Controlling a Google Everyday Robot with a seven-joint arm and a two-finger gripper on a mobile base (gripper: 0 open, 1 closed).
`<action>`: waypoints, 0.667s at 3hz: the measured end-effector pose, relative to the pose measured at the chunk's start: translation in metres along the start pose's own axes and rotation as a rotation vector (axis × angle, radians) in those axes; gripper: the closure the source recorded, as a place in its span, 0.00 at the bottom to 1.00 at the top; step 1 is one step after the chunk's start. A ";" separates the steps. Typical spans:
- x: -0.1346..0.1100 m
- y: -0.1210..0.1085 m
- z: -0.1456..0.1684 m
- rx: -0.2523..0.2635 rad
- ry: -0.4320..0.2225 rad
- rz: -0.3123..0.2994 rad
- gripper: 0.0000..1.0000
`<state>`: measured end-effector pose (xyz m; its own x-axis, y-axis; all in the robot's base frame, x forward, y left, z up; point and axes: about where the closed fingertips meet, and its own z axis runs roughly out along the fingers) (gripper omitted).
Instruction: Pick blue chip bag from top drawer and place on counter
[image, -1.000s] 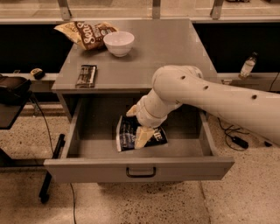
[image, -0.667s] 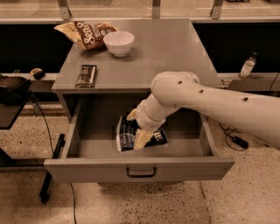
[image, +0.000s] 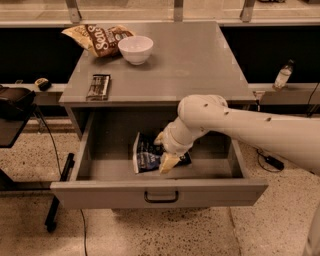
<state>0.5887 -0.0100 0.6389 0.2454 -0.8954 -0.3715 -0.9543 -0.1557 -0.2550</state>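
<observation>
The grey cabinet (image: 75, 115) fills the middle of the view, and its flat tabletop (image: 200, 65) is smooth and square. The white arm (image: 260, 132) is next in bulk. It comes in from the right edge and runs leftward and slightly upward as one thick straight link. It ends in a rounded joint just below the tabletop's front edge. There it bends sharply down and to the left, so the wrist dips into the drawer (image: 100, 194). The drawer is pulled well out, wide and shallow, with a dark curved handle (image: 161, 197) at the middle of its front panel.

A crumpled tan bag (image: 97, 37) lies at the tabletop's far left corner. The blue bag (image: 146, 155) is not on the tabletop. It lies on the drawer's bottom, a little left of centre, face up and skewed.

A white bowl (image: 135, 48) stands upright just beside the tan bag, on its right. The pincer (image: 164, 151), pale yellow, is low in the drawer over the blue bag's middle and overlaps it. Whether it is clamped on the bag or only set against it cannot be told. A dark flat bar (image: 98, 86) lies near the tabletop's front left edge, well apart from the bowl. A small bottle (image: 283, 76) stands on a ledge to the right of the cabinet
</observation>
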 end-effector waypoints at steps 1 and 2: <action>0.011 0.000 0.012 -0.014 0.008 0.021 0.47; 0.011 0.000 0.012 -0.014 0.008 0.021 0.70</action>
<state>0.5936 -0.0148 0.6240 0.2236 -0.9018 -0.3698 -0.9616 -0.1423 -0.2345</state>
